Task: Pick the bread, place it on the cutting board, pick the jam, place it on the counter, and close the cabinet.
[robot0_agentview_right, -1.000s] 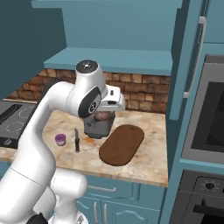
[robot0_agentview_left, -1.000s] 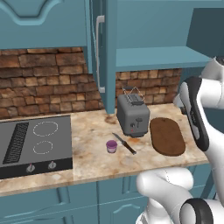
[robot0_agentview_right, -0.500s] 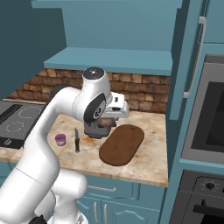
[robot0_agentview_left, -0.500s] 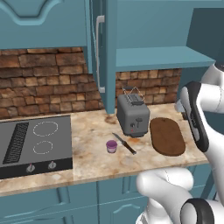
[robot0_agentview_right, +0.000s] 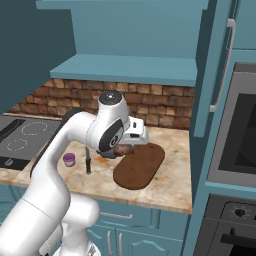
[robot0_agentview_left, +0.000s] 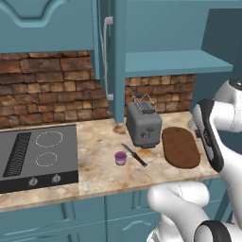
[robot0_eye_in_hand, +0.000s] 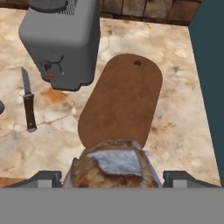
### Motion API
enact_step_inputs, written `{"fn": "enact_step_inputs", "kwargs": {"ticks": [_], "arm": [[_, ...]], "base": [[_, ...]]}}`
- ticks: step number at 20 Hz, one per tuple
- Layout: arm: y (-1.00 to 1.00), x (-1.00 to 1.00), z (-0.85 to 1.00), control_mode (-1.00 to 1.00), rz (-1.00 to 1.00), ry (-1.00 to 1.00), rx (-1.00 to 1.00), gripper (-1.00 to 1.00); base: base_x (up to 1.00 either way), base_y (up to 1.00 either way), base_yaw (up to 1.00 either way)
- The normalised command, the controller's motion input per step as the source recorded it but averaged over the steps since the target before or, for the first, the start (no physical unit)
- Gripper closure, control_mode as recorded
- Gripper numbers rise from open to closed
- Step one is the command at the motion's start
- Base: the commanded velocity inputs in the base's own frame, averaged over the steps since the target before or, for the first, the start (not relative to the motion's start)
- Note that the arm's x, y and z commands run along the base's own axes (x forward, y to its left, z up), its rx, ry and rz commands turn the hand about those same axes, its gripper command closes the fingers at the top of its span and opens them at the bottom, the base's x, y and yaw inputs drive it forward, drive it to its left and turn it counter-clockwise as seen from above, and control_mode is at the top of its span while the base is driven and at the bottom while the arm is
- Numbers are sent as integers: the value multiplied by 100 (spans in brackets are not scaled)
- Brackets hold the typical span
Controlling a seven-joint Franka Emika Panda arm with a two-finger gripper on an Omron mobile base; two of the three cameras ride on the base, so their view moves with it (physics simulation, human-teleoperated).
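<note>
Comparing with a second ago, I see my gripper (robot0_eye_in_hand: 113, 175) has carried the bread (robot0_eye_in_hand: 114, 168) off the toaster (robot0_eye_in_hand: 61, 41) side and over the cutting board's (robot0_eye_in_hand: 120, 100) near end. Fingers clamp the bread. The board's long axis runs away toward the brick wall.

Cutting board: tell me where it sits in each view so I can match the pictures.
Left base view: cutting board at right of centre, right of the toaster.
Right base view: centre, beside the arm.
Hand view: middle, right of the toaster.
Shared landmark: the toaster.
</note>
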Motion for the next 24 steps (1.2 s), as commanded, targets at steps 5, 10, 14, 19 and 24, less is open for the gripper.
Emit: {"fn": "enact_step_inputs", "kwargs": {"ticks": [5,10,14,19,24], "arm": [[0,11,-30,-100,0,0,0,100],[0,14,-27,-100,0,0,0,100],[0,23,-28,-100,0,0,0,100],[0,26,-27,-100,0,0,0,100],[0,29,-22,-100,0,0,0,100]], "base": [[0,0,0],[0,0,0],[0,0,0],[0,0,0],[0,0,0]]}}
